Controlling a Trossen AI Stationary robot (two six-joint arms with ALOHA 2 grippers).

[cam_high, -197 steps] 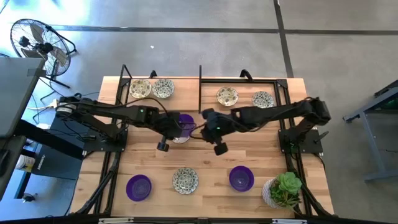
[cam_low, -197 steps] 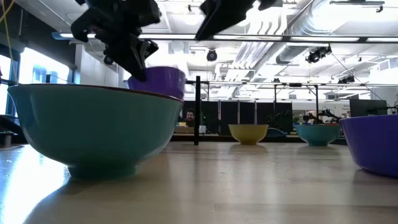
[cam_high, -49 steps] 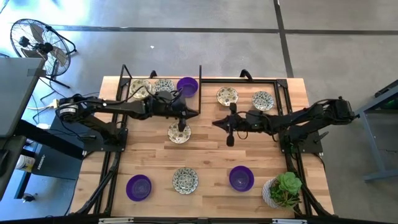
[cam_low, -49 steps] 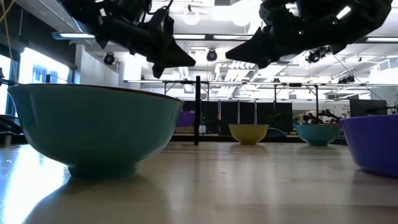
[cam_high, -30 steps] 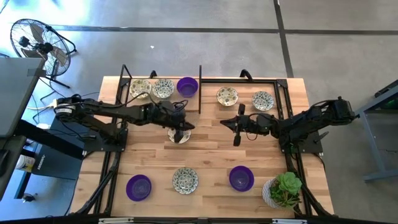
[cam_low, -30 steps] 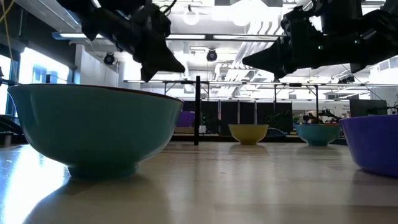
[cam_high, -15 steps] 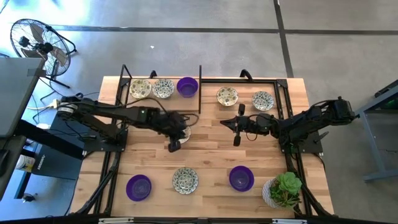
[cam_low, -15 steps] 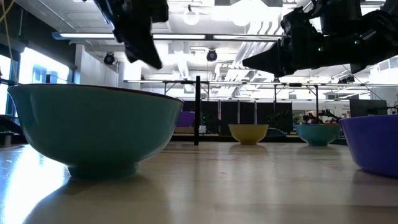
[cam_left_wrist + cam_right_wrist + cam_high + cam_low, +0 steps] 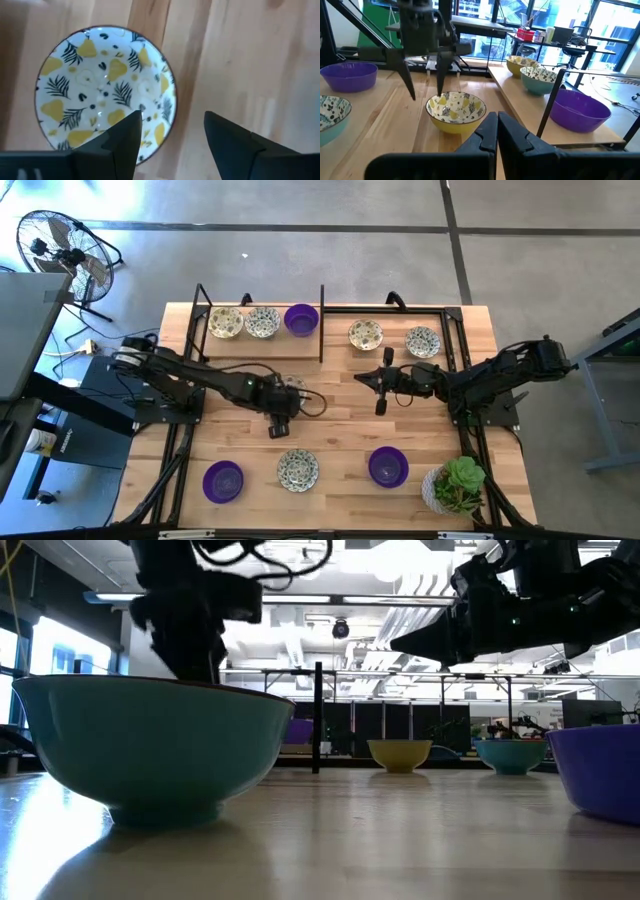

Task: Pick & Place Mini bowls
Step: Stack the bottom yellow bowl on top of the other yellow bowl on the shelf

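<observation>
**L jaws spread over yellow-pattern bowl, mid counter**

Back-left raised shelf (image 9: pixel 250 348): 2 patterned bowls + purple bowl (image 9: pixel 301 319) in a row. Front-left of counter (image 9: pixel 330 430): purple bowl (image 9: pixel 222 480), then patterned bowl (image 9: pixel 298 469). L gripper (image 9: pixel 170 135) points down over yellow-pattern bowl (image 9: pixel 105 92) near counter centre; jaws spread wide, astride the bowl's rim, 1 finger over the inside, 1 outside; contact can't tell. R gripper (image 9: pixel 380 402) hovers right of centre, well apart from that bowl, jaws pressed together, holding nothing. Back right: 2 patterned bowls (image 9: pixel 366 334) side by side. Front right: purple bowl (image 9: pixel 388 466), beside it potted plant (image 9: pixel 458 485) at the corner.
</observation>
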